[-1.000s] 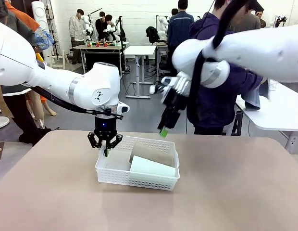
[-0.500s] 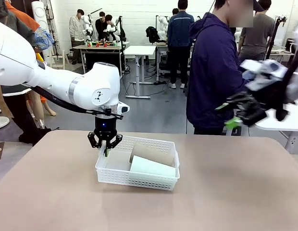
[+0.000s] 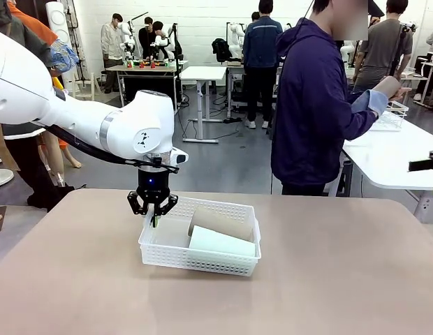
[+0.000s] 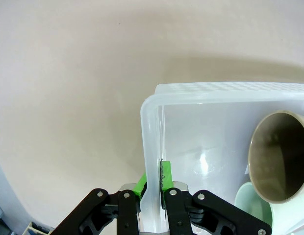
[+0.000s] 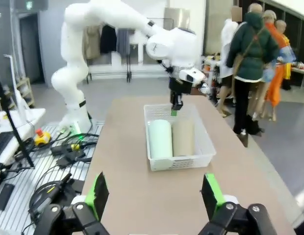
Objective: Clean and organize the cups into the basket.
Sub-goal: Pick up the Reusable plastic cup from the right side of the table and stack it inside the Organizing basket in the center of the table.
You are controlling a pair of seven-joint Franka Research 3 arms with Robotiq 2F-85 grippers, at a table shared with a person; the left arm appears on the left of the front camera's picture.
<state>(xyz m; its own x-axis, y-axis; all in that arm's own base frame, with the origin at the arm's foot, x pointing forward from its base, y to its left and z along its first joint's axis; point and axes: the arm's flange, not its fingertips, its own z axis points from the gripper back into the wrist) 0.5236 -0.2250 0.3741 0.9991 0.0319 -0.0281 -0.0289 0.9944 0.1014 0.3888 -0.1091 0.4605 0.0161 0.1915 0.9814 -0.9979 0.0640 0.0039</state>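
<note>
A white lattice basket (image 3: 160, 255) stands on the table. Inside it lie a tan-brown cup (image 3: 220, 222) and a pale mint cup (image 3: 222, 243), side by side on their sides. My left gripper (image 3: 154, 218) is shut on the basket's far left wall; the left wrist view shows its green pads (image 4: 165, 175) pinching that wall (image 4: 153, 147), with the tan cup's mouth (image 4: 279, 156) to the right. My right gripper (image 5: 155, 193) hangs open and empty, well back from the basket (image 5: 157, 164), and one of its fingers (image 3: 424, 165) shows at the front view's right edge. The person holds another tan cup (image 3: 387, 85) over a side table.
The person (image 3: 314, 105) stands behind the table's far right, turned toward a white side table (image 3: 384, 157) with a wire basket (image 3: 392, 115). Bare tabletop (image 3: 328, 279) lies around the lattice basket. Cables and gear (image 5: 44, 156) sit beside the table in the right wrist view.
My right arm has swung from above the basket's far side out to the far right, past the table edge. The left gripper stays put on the basket wall.
</note>
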